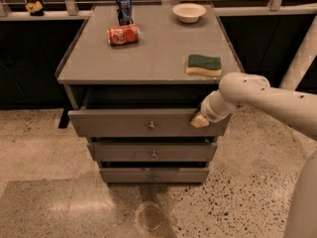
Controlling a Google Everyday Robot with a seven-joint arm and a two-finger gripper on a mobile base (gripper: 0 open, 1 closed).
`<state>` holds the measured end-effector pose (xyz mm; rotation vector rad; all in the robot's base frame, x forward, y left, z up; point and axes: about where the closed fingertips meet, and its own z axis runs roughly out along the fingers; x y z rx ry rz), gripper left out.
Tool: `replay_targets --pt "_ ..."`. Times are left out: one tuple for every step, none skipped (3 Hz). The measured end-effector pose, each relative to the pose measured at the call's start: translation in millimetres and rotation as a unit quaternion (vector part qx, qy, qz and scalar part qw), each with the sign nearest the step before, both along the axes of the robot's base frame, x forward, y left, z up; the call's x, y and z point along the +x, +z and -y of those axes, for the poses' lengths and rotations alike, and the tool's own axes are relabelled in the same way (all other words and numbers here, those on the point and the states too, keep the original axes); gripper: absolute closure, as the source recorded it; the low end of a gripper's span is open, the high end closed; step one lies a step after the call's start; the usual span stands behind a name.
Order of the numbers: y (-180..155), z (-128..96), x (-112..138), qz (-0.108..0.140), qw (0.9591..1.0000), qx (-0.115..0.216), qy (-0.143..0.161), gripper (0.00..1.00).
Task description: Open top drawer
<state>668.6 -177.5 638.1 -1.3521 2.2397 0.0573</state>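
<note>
A speckled stone floor (39, 148) spreads beneath a grey cabinet whose flat top serves as the counter (158, 48). The robot's white arm (277, 100) reaches in from the right edge, crossing in front of the cabinet's right corner. The top drawer (114, 124) sits just under the counter and stands partly pulled out, with a dark gap showing behind its front. Under it lie the middle drawer (124, 151) and the bottom drawer (129, 175), each also a little forward. On the counter, a green and yellow sponge (204, 64) lies near the right front edge, a white bowl (189, 12) sits at the back right, a red can (123, 34) lies on its side at the back left, and a blue can (124, 8) stands upright just behind it. The claw (200, 120) is at the right end of the top drawer's front, by its upper edge; whether it is spread or pressed together cannot be told. A small round knob (152, 126) marks the front's centre.
</note>
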Motion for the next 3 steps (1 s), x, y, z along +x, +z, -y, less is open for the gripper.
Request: replay_targets --pt "-1.7 -1.3 -0.7 -0.002 1.0000 -0.004 0.003 1.00" --pt "-1.9 -1.5 -3.5 -0.003 1.0000 -0.002 0.005 1.00" --pt "-0.3 -1.5 -3.5 -0.003 1.0000 -0.002 0.005 1.00"
